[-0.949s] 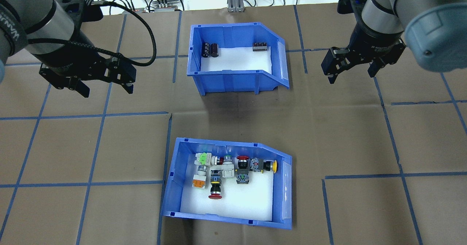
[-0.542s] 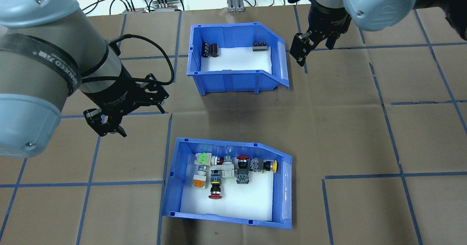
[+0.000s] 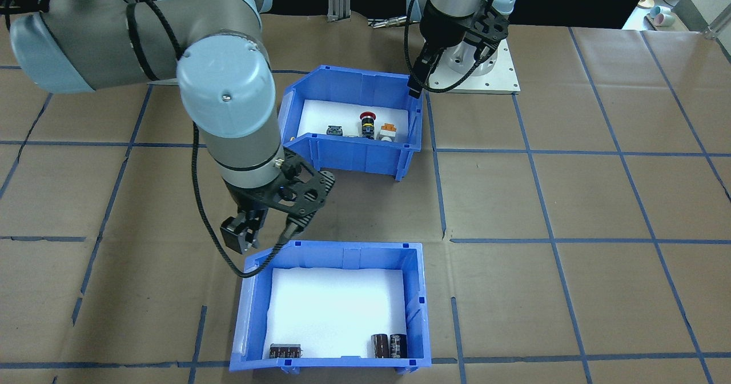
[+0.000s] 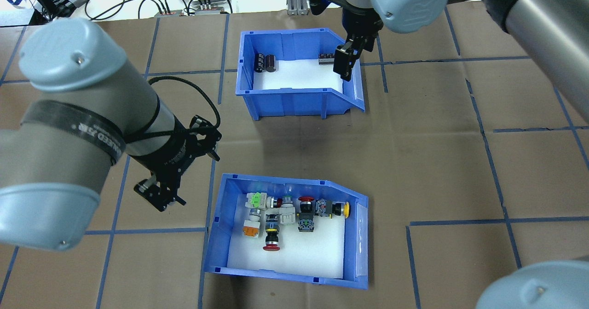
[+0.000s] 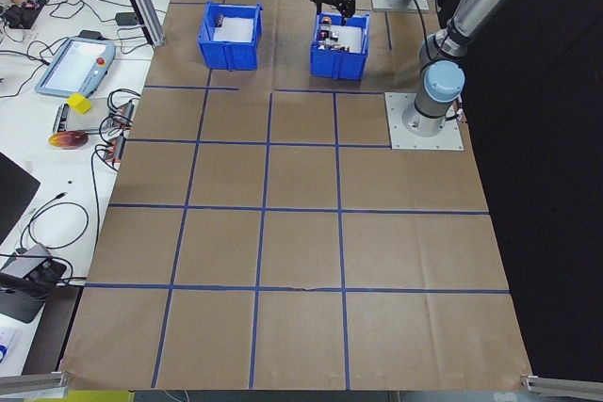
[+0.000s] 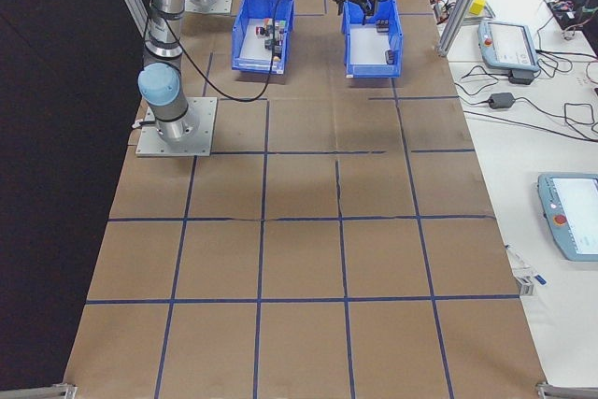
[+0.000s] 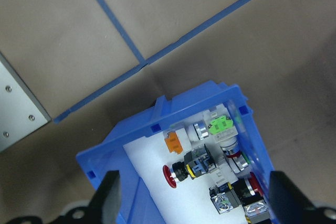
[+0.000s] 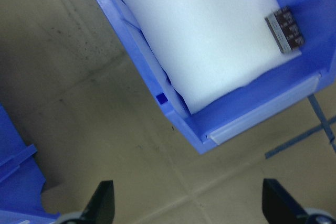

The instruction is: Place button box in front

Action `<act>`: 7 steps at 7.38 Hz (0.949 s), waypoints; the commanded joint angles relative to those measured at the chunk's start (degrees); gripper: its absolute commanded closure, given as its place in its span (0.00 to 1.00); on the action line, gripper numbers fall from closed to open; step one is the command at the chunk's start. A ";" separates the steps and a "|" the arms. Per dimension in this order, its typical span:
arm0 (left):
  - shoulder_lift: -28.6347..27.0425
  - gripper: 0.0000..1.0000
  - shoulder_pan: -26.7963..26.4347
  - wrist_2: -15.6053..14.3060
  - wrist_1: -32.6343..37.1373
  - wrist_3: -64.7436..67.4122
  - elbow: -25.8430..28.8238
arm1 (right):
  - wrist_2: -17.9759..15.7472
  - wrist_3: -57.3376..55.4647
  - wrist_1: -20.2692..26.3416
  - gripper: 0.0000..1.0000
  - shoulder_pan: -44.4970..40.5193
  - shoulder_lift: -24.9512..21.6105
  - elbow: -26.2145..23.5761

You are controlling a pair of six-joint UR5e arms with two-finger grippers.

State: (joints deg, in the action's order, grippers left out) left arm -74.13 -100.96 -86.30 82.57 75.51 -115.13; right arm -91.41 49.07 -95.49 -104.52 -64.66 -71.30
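Beside the button box, just off its left end wall, the left gripper is hanging with jaws apart and nearer than the right gripper, which is hovering open over the other bin.

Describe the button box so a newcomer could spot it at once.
On the brown paper-covered table sit two blue bins. The button box is the one nearer the robot's base, beside the left pincer. Unlike the other bin, holding only dark parts, it holds red, yellow, green and orange push-buttons.
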 commanded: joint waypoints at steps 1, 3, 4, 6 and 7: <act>0.83 0.01 -5.97 0.34 -3.47 16.00 -4.31 | -0.34 6.47 0.56 0.00 -5.06 4.27 3.79; 0.39 0.01 -14.23 0.26 -6.34 27.02 -9.73 | 0.35 8.40 -0.13 0.00 -7.45 5.24 3.98; 0.74 0.01 -15.40 0.60 -10.72 29.40 -13.25 | 0.35 13.37 -0.40 0.00 -7.63 5.59 3.89; 1.45 0.01 -15.76 2.72 -12.61 31.27 -14.86 | -0.34 16.85 -4.67 0.00 -10.17 9.09 3.71; 1.71 0.01 -16.19 2.63 -12.87 31.45 -15.56 | -0.26 16.42 -7.93 0.00 -10.18 11.20 3.36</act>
State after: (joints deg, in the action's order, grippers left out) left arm -72.67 -116.62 -83.89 70.34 106.31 -129.73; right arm -91.54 65.02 -99.43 -114.12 -56.11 -67.60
